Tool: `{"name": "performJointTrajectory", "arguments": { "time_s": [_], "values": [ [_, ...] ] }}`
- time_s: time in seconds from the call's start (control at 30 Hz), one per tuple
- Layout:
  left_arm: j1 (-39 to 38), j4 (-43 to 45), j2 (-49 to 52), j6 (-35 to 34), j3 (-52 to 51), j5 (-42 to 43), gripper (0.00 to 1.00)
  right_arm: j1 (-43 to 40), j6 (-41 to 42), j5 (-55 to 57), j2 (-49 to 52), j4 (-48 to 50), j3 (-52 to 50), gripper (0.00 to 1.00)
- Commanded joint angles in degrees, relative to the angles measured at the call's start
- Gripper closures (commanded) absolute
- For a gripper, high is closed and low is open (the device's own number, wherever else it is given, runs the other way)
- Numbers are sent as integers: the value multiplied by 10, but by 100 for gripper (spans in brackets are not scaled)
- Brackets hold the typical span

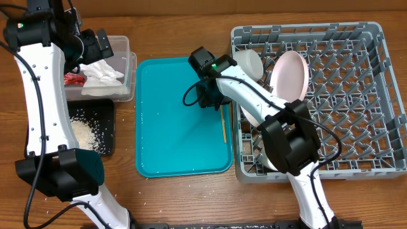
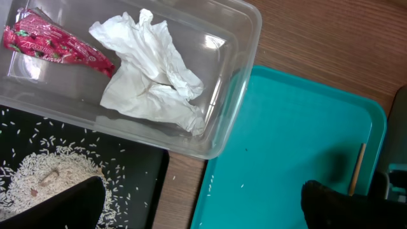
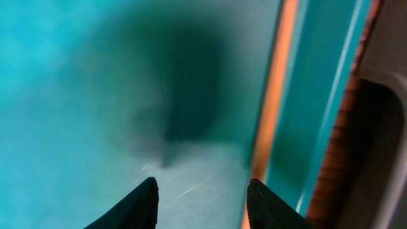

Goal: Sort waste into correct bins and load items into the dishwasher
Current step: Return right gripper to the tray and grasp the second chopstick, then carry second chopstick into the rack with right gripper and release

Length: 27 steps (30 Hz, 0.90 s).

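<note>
Your right jaws: parted, empty, low over the teal tray (image 1: 172, 127) | chopstick (image 3: 270, 102): flat on the tray near its right edge, just right of those jaws | your left jaws: wide, empty, over the tub (image 2: 241, 38) at upper left, which holds the wrapper (image 2: 54, 46) and napkin (image 2: 149, 70)

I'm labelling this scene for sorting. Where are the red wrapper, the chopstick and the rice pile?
red wrapper (image 2: 56, 44), left wrist view, middle of the crumpled foil.
chopstick (image 1: 223, 125), overhead view, mid-length of the stick.
rice pile (image 2: 44, 172), left wrist view, centre of the heap.
</note>
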Motion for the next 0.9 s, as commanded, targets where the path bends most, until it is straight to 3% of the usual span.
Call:
{"name": "performJointTrajectory", "arguments": {
  "time_s": [0.0, 0.2, 0.3, 0.43, 0.5, 0.7, 0.87],
  "values": [
    [-5, 1, 0, -2, 12, -2, 0, -2, 6, 54, 19, -7, 7, 54],
    [-5, 1, 0, -2, 12, -2, 1, -2, -13, 65, 28, -10, 7, 54],
    [-5, 0, 0, -2, 12, -2, 0, -1, -13, 35, 31, -11, 4, 59],
    [-5, 1, 0, -2, 12, -2, 0, 5, -13, -43, 31, -11, -5, 89],
    [-5, 0, 0, -2, 12, -2, 0, 13, -11, -52, 31, -12, -6, 96],
    [-5, 1, 0, -2, 12, -2, 0, 29, -11, -51, 28, -43, 47, 96],
    [-5, 0, 0, -2, 12, -2, 0, 22, -50, -49, 13, -162, 239, 96]
  ]
}}
